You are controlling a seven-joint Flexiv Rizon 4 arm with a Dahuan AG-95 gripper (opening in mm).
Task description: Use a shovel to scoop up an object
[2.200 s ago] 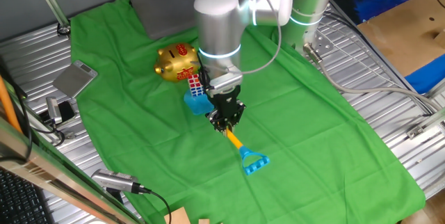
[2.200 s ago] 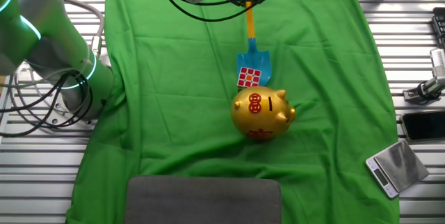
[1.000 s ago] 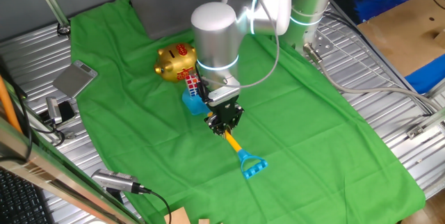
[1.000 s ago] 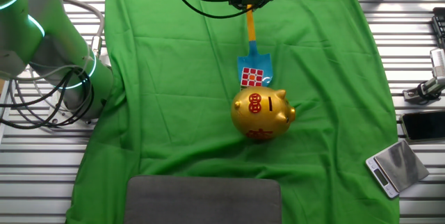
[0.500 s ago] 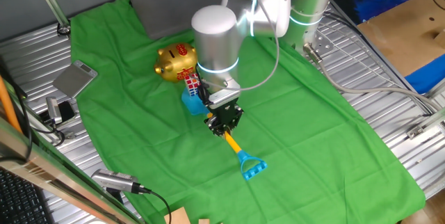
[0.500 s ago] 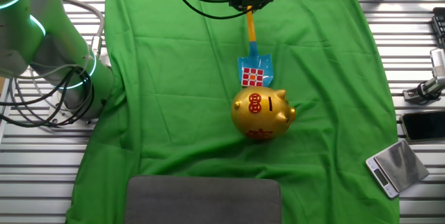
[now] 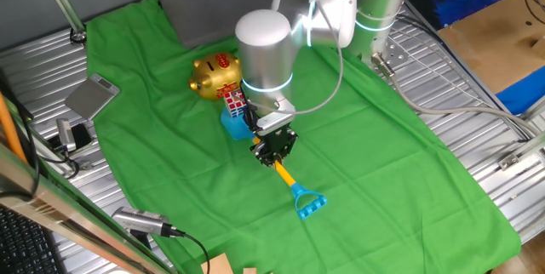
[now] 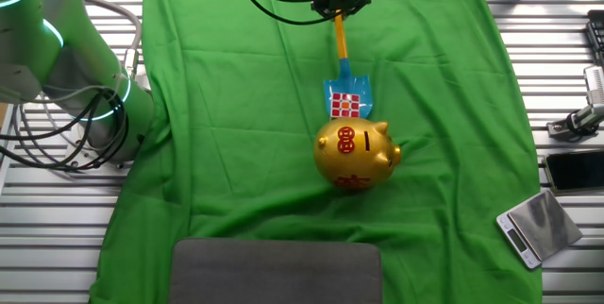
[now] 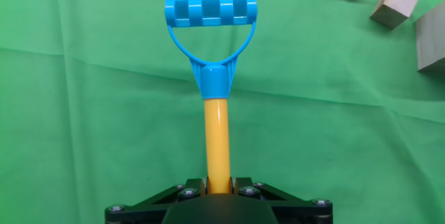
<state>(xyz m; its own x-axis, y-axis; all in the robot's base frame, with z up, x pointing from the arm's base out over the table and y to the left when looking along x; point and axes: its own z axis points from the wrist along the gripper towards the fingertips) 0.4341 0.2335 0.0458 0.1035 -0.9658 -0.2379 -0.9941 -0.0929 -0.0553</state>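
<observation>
Scooping was in hand at this moment. Gripper (image 7: pixel 274 149) was pinching the yellow shaft of the shovel (image 8: pixel 341 47), with the blue D-shaped end pointing away from the arm toward the near edge of the green cloth (image 7: pixel 383 163). The hand view confirmed the hold — the shaft ran straight out from between the fingers to the D-end.

In the other fixed view the cube (image 8: pixel 345 105) sat on the light blue blade, its far side just against the gold piggy bank (image 8: pixel 355 154), which appeared to serve as a backstop. Whether the cube rested wholly on the blade or partly on the cloth could not be told.

Judgement: the blade was under or nearly under the cube. The next move called for a level lift, blade tip kept slightly raised — any tilt sideways would likely let the cube slide off. Wooden blocks (image 9: pixel 393 3) lay well apart from the work.
</observation>
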